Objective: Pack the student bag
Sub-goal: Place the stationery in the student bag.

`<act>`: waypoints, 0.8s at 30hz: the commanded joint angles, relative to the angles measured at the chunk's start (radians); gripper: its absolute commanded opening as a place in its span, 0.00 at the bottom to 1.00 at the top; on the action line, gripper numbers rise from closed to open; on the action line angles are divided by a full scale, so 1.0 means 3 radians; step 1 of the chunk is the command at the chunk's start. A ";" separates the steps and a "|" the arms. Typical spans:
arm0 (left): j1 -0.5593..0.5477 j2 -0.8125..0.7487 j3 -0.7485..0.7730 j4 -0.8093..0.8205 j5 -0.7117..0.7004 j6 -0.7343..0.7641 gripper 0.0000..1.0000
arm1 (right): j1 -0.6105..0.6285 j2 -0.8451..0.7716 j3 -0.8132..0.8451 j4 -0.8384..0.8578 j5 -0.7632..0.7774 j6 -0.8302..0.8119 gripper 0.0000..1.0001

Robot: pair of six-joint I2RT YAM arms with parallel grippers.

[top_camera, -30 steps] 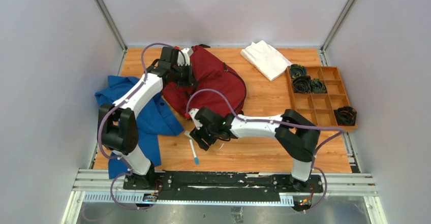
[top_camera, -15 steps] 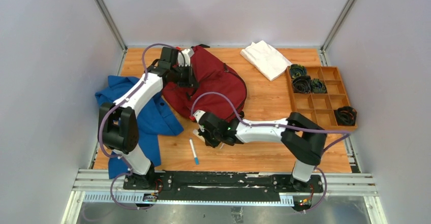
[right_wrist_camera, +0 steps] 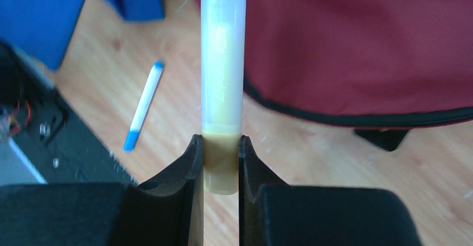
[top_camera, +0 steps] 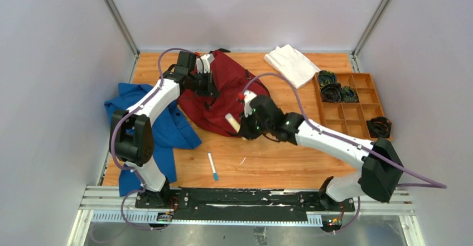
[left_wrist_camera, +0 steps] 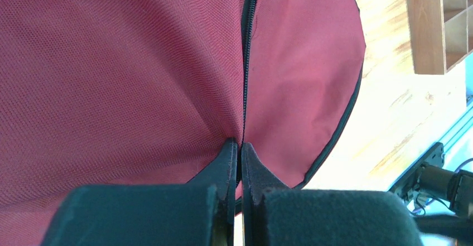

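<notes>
The student bag, dark red with black zippers, lies at the back middle of the table. My left gripper is shut on its fabric at the zipper line, fingertips pinched together. My right gripper hovers at the bag's near edge and is shut on a yellowish marker with a translucent cap. The marker sticks out past the fingertips, above the front part of the bag.
A white pen with a blue end lies on the table near the front; it also shows as the pen. A blue garment is at the left, a white folded cloth at the back, and a wooden compartment tray at the right.
My right arm has risen from the table beside the pen and swung back to the bag's near edge, its jaws now closed on the marker. The left arm has not moved.
</notes>
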State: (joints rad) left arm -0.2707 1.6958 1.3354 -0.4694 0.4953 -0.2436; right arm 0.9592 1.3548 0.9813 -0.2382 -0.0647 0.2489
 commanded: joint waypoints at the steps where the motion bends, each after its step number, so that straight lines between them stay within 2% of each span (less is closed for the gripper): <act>1: -0.0003 -0.0026 0.0090 -0.0106 0.0185 0.0005 0.00 | -0.0483 0.0253 0.0343 -0.0103 -0.0675 0.0345 0.00; 13: 0.0037 -0.0250 0.0111 0.0059 -0.0014 -0.0127 0.00 | -0.0776 0.1323 0.1564 -0.0485 -0.0851 0.0699 0.00; 24: 0.0048 -0.0327 0.0180 0.0082 0.0008 -0.0153 0.00 | -0.0902 0.1986 0.2253 -0.0465 -0.0853 0.1045 0.00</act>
State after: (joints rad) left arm -0.2600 1.6474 1.3544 -0.4644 0.4591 -0.2741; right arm 0.7189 1.8988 1.5787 -0.3679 -0.3092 0.4980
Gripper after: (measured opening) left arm 0.020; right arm 0.213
